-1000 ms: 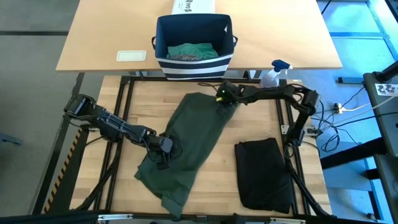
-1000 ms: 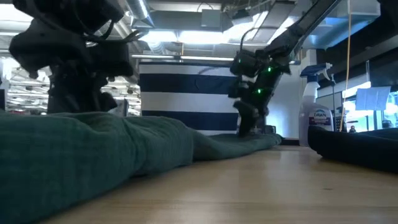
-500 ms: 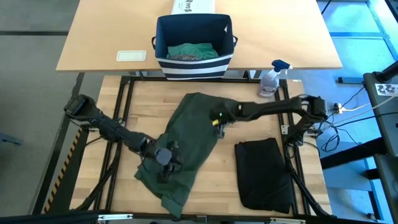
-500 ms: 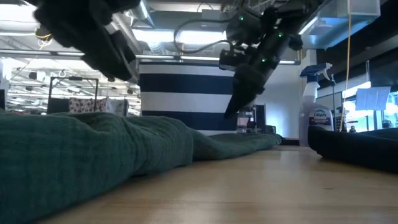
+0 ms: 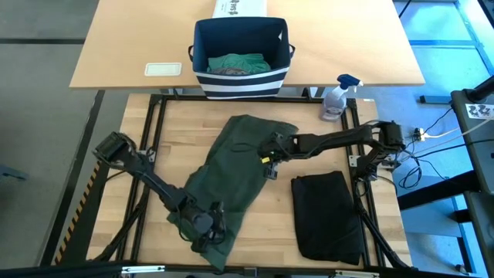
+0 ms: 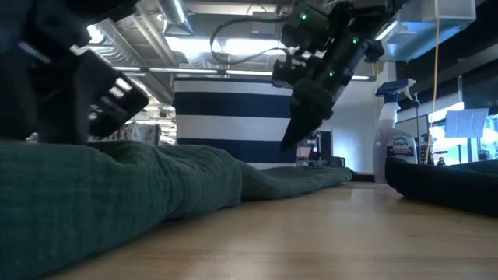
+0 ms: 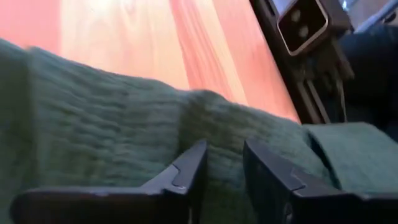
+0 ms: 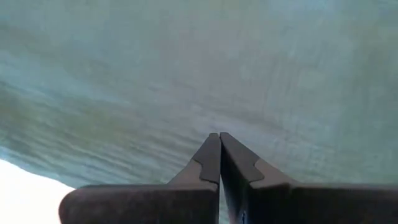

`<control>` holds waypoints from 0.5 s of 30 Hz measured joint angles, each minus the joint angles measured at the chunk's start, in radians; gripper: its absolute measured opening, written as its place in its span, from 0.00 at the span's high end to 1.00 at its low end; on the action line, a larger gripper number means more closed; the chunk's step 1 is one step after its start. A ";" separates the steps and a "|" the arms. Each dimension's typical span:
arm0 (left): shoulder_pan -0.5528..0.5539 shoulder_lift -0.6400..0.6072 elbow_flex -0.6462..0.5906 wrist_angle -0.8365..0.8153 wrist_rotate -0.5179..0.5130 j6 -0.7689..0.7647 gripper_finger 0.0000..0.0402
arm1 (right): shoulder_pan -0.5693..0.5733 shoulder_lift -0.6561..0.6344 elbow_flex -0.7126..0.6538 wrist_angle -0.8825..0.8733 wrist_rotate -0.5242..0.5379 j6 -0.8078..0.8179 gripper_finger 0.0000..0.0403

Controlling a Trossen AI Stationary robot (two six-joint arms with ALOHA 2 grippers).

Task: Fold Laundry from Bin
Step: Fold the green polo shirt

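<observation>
A dark green garment [image 5: 235, 174] lies spread slantwise across the table, its far end toward the bin and its near end at the front left. My left gripper [image 7: 224, 155] stands open low over the garment's near-left part [image 5: 204, 224], a ridge of cloth just ahead of its fingers. My right gripper [image 8: 219, 144] is shut with nothing between its fingers. It hangs above the garment's right edge [image 5: 268, 158], clear of the cloth in the low view [image 6: 289, 140]. The navy striped bin [image 5: 241, 77] stands beyond the table's far edge with teal-green cloth [image 5: 238, 63] inside. My left gripper's open fingers [image 7: 193, 165] slant down at a raised fold of the green garment [image 7: 211, 109] near its near-left end. Whether they touch the cloth, I cannot tell.
A folded black garment [image 5: 328, 216] lies at the near right of the table. A spray bottle [image 5: 336, 99] stands at the far right corner. A white printed box [image 5: 239, 8] sits behind the bin, and a small white pad [image 5: 163, 69] lies to the bin's left.
My left gripper has gone along the green garment toward the table's near edge. My right gripper has left the garment's far end by the bin, moving toward the table's middle, and now hangs above the cloth's right edge. The garment lies as before.
</observation>
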 joint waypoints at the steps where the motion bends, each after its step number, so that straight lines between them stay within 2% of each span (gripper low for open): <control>1: -0.006 0.012 0.006 -0.006 0.001 0.001 0.79 | 0.000 0.014 0.000 -0.004 0.000 0.000 0.99; 7: -0.018 0.058 0.023 -0.059 0.093 -0.002 0.98 | -0.037 0.107 -0.001 -0.005 -0.005 0.000 0.99; 15: -0.030 0.057 0.023 -0.074 0.230 -0.040 1.00 | -0.138 0.163 0.005 0.007 -0.020 0.000 0.99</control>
